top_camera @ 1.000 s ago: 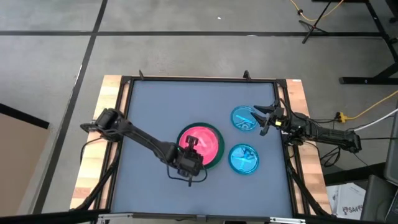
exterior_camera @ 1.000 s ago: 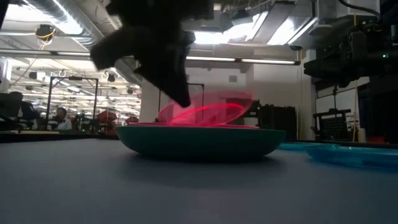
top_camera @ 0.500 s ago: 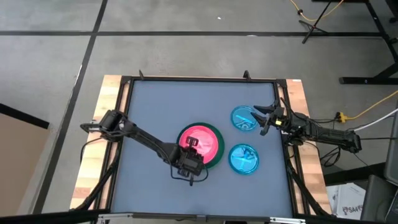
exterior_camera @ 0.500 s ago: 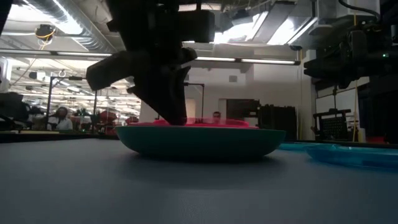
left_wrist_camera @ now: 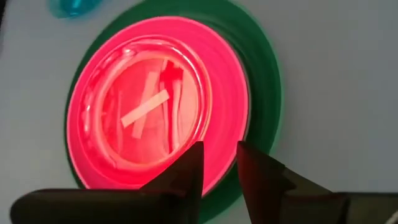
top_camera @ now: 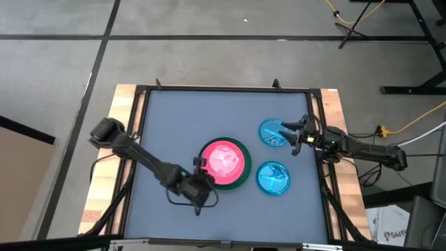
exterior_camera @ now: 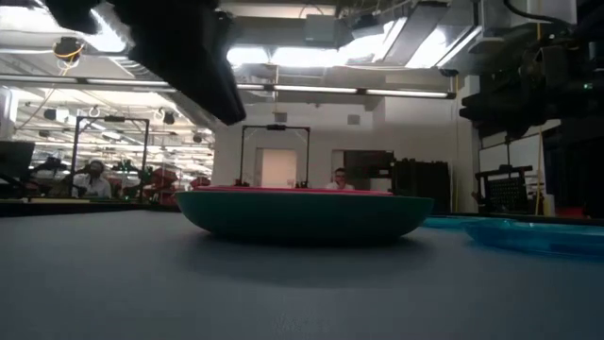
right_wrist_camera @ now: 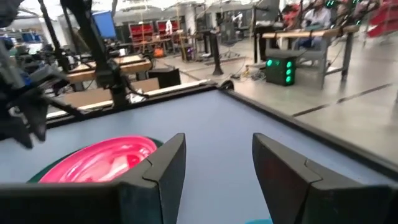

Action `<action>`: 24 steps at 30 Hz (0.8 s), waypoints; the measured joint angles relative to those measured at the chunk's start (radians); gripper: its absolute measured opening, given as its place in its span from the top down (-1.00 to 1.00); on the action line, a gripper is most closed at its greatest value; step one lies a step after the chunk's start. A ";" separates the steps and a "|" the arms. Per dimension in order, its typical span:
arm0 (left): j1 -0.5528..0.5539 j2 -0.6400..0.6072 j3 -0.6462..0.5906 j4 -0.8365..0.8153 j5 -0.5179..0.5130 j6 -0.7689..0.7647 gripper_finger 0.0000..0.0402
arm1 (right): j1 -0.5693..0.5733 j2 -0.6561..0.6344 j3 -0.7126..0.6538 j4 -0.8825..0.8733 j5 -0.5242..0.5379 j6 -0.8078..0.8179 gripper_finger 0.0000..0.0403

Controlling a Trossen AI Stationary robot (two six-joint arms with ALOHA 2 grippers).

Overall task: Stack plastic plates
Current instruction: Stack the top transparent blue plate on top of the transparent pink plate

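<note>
The left gripper (top_camera: pixel 197 187) is hanging at the near edge of the stack with its fingers drawn almost together and nothing between them — judged from that, its last plate is down and let go. Just beyond it the dark green plate (top_camera: pixel 241 169) is serving as the base, since it is the widest, with the medium pink plate (left_wrist_camera: pixel 230 118) nesting inside it and a small translucent pink plate (left_wrist_camera: pixel 149 112) sitting in the centre on top. To the right, well apart from the stack, the nearer blue plate (top_camera: pixel 272 178) is waiting flat on the table (top_camera: pixel 167 118), and the farther blue plate (top_camera: pixel 274 133) is lying behind it. The right gripper (top_camera: pixel 294 134) is reaching over that farther plate's edge, fingers spread and holding nothing.

The left wrist view is showing the nested pink layers clearly — the low view is giving only a thin pink line along the green rim (exterior_camera: pixel 302 195). No grey plate is appearing in any view.
</note>
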 joint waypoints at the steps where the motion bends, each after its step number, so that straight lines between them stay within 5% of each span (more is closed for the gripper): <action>1: -0.006 -0.029 -0.049 0.057 -0.013 -0.018 0.55 | 0.000 0.014 0.001 0.000 -0.012 0.005 0.12; 8: -0.015 -0.165 -0.382 0.569 -0.079 -0.062 0.55 | 0.000 0.144 0.028 0.006 -0.042 0.033 0.12; 15: -0.019 -0.161 -0.620 1.153 -0.211 0.015 0.55 | 0.000 0.379 0.036 0.141 -0.085 0.035 0.12; 24: -0.017 -0.159 -0.719 1.357 -0.285 0.040 0.55 | 0.000 0.758 0.136 0.177 -0.094 0.050 0.12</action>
